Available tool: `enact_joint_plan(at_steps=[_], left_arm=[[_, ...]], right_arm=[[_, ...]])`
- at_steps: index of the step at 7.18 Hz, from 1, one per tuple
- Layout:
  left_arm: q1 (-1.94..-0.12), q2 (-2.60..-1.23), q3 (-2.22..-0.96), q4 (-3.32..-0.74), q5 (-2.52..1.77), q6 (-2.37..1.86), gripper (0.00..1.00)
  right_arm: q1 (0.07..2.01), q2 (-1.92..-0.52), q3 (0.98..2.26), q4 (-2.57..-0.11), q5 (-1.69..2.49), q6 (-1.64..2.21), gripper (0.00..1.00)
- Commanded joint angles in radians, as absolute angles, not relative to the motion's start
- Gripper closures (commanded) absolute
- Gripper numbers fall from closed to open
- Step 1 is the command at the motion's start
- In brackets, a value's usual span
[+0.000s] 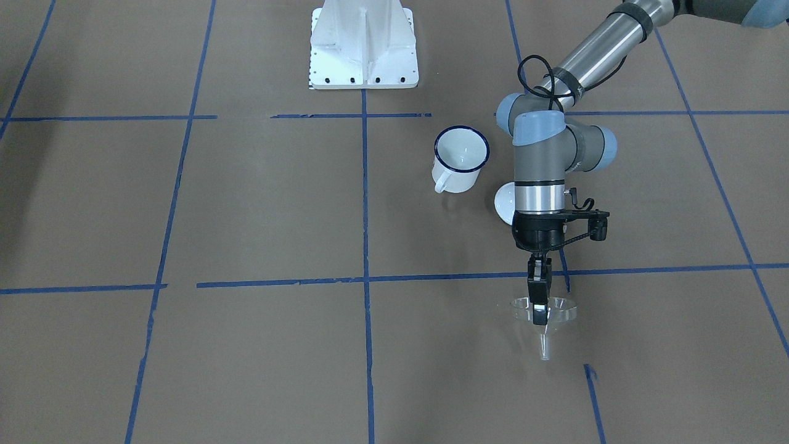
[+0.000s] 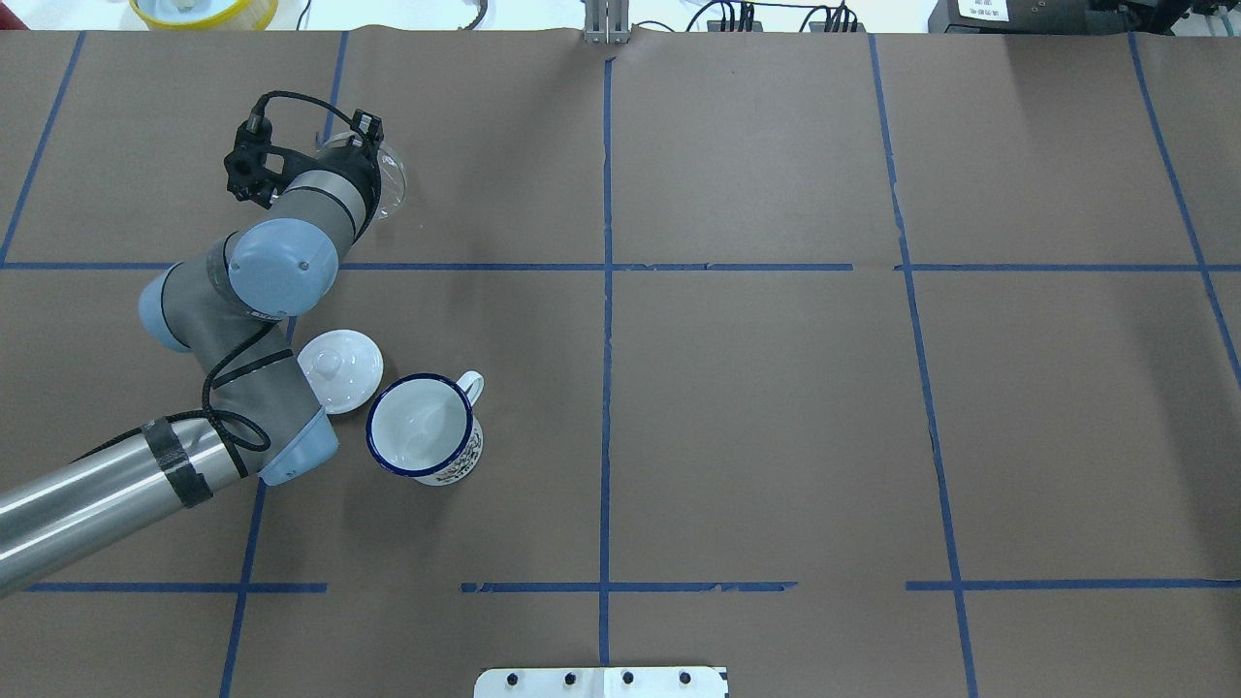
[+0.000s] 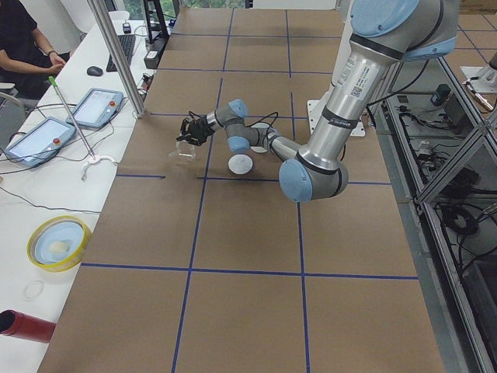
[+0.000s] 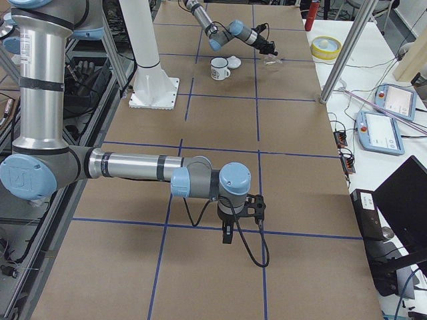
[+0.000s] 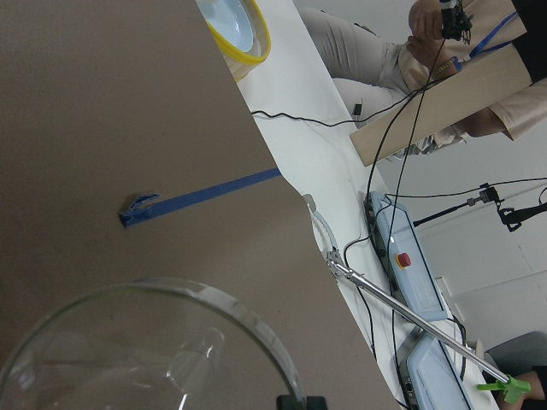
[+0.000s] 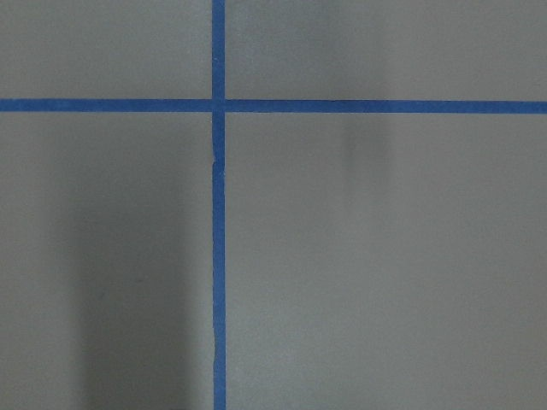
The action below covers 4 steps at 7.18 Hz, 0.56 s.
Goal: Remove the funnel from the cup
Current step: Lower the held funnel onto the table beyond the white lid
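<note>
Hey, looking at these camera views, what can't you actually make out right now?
- Funnel spout: clear plastic, front view; touching the table or not, unclear.
- Cup decoration: overhead view, too small.

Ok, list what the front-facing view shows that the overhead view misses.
Front-facing only: the funnel's spout in sight. Overhead only: the whole lid with its knob, beside the cup. Both: the empty cup and the left arm with its pincer.
</note>
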<state>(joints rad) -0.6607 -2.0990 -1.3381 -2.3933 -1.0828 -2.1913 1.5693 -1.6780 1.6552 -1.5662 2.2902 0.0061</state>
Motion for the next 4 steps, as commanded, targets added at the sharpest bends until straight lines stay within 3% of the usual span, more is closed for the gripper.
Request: enact_joint_plan(at_steps=[1, 2, 4], left_arm=[[-0.660, -2.100, -1.330, -2.395, -1.086, -2.191, 0.78], [-0.658, -2.099, -1.321, -2.395, -1.086, -2.191, 0.62], [-0.641, -2.095, -1.316, -2.393, -1.083, -2.186, 0.00]], right_arm=[[1.569, -1.678, 1.657, -1.566, 2.290, 0.006, 0.00], [1.569, -1.678, 1.657, -1.566, 2.290, 0.006, 0.00], [1.569, -1.678, 1.655, -1.566, 2.290, 0.006, 0.00]])
